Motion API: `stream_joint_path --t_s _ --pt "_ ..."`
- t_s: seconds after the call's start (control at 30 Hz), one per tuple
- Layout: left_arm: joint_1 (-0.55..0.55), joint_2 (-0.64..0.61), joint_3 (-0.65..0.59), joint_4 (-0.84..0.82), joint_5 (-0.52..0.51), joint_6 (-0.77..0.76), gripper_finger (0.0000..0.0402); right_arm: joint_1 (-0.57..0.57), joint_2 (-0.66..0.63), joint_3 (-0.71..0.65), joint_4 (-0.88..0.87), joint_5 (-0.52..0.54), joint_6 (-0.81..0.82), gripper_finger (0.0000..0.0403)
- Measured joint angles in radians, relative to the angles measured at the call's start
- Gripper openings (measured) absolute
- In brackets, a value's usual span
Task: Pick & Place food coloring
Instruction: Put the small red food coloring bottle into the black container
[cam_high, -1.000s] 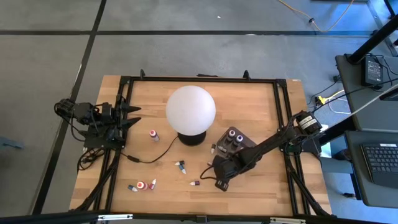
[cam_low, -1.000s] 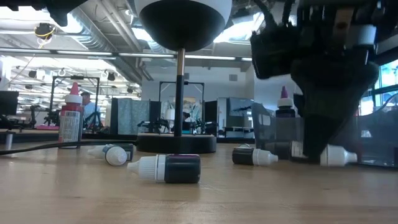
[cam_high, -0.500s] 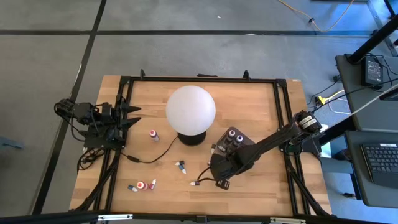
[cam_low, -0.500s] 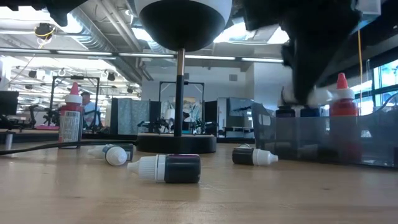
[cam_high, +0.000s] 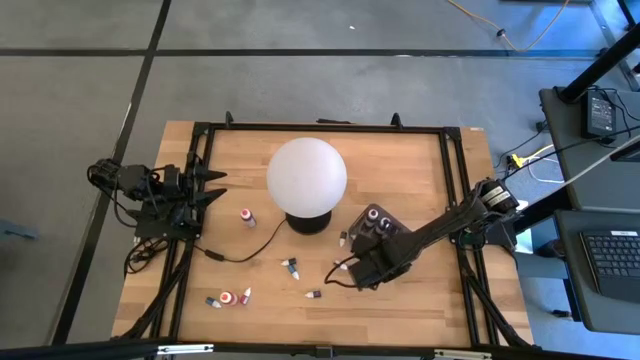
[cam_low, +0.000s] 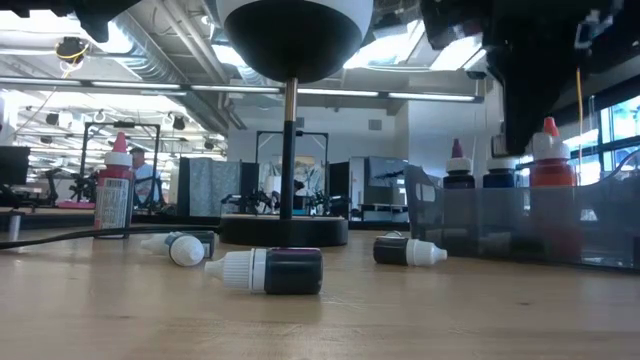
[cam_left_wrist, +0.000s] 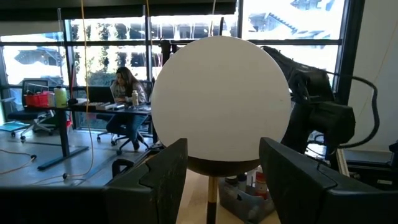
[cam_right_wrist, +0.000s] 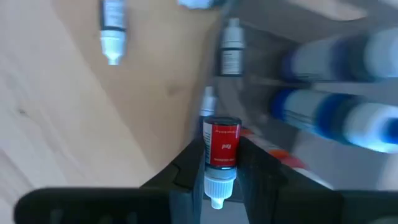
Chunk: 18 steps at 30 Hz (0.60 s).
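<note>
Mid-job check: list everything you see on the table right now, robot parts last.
Globe lamp: one, white on dark base, table centre.
Tray: one, dark translucent, right of lamp, holding upright bottles.
Loose food coloring bottles: several, red or dark; one upright left of lamp, others lying at front.
Cable: one, black, from lamp.
Right gripper: shut on red bottle, at tray.
Left gripper: open, parked at left edge.
</note>
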Motion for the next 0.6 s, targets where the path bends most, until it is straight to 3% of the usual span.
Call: stream_joint_path --t_s 0.6 --pt "0.000 0.000 0.000 0.000 0.000 0.000 0.0196 0.007 0.000 -0.185 0.061 -0.023 0.103 0.0081"
